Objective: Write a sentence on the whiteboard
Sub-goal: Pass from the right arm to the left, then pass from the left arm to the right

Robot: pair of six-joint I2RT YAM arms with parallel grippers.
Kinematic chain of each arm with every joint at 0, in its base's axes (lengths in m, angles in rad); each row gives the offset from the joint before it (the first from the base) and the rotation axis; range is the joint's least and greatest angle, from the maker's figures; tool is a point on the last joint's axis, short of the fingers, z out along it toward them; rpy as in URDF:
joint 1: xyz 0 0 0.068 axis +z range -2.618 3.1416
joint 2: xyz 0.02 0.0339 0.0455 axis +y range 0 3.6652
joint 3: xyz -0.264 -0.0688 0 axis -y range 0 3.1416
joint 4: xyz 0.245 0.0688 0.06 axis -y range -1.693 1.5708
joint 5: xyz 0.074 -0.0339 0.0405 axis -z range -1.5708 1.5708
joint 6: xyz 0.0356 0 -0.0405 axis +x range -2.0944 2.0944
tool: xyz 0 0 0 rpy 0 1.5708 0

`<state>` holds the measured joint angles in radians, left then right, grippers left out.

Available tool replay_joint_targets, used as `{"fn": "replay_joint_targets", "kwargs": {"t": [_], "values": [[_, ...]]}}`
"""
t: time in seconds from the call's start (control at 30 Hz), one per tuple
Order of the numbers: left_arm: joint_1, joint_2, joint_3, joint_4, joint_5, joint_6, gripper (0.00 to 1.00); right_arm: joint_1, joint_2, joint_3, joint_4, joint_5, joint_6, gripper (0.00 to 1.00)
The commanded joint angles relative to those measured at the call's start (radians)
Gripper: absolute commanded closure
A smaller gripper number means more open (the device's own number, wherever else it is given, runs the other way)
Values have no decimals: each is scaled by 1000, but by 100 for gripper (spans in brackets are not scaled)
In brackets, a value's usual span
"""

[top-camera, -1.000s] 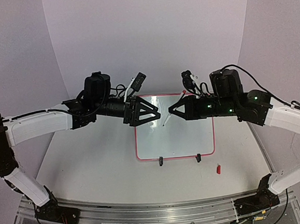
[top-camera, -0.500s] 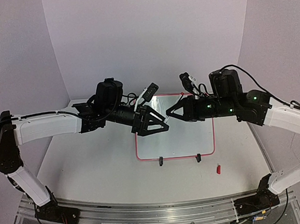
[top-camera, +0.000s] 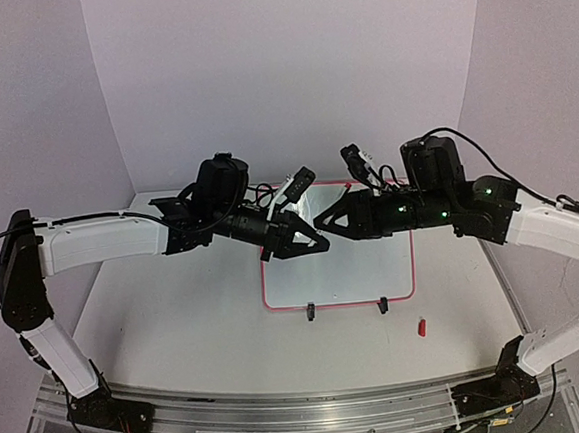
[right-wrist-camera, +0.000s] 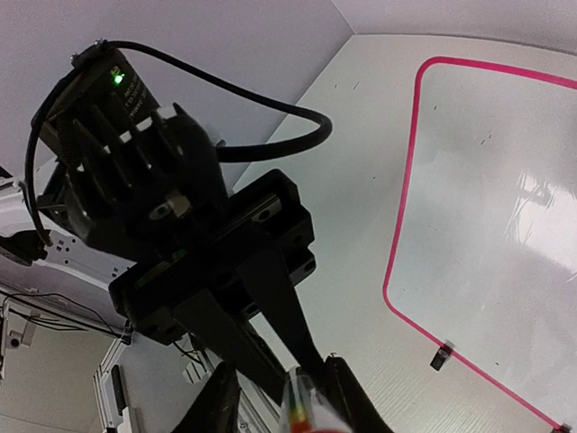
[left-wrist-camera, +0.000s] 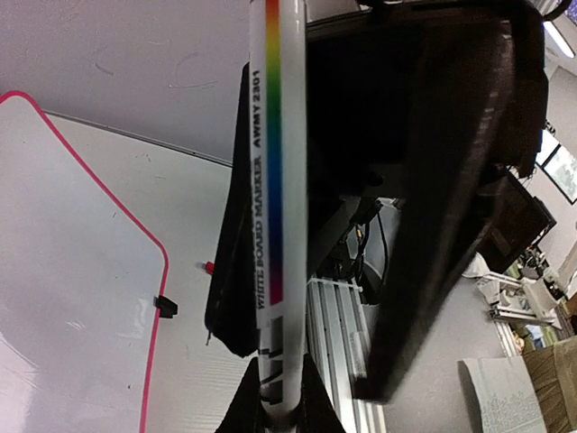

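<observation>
1. Pale lilac walls close in a white desk, and the whiteboard lies flat on it, toward the far middle, with two small black feet at its near edge.
2. Both my arms meet in the air above the board.
3. My left pincer is closed on the marker, gripping one end of the barrel, which runs straight out from the fingers.
4. My right pincer has the marker's other end between its fingers, but the jaws stand a little apart from it, so I judge that grip released.
5. A small red piece, likely the cap, lies on the desk near the board's near right corner.
6. I see no sentence on the whiteboard; its surface shows only glare.
7. The step in hand looks like a handover of the marker from right to left, before any writing.
8. Next, I judge, the right arm must draw clear without knocking the barrel. The left must then turn the tip down onto the board, starting at the far left, pressing lightly.
</observation>
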<state>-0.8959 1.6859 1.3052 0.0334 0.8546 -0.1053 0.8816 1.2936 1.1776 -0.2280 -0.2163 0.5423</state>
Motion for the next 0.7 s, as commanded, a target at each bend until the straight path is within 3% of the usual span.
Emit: {"fn": "replay_joint_targets", "kwargs": {"t": [0.0, 0.13, 0.27, 0.4, 0.57, 0.67], "values": [[1, -31, 39, -124, -37, 185, 100, 7, -121, -56, -64, -24, -101, 49], [1, -14, 77, -284, 35, 375, 100, 7, -232, -107, -132, 15, -257, 40], [1, 2, 120, -393, -24, 496, 100, 7, -267, -47, -341, -47, -457, 36], [-1, 30, 191, -530, -7, 598, 100, 7, -211, 55, -501, 11, -448, 35], [-16, 37, 190, -557, 70, 676, 100, 8, -188, 54, -447, -55, -464, 36], [-54, 58, 213, -592, 4, 717, 100, 7, -152, 96, -444, -129, -490, 36]]}}
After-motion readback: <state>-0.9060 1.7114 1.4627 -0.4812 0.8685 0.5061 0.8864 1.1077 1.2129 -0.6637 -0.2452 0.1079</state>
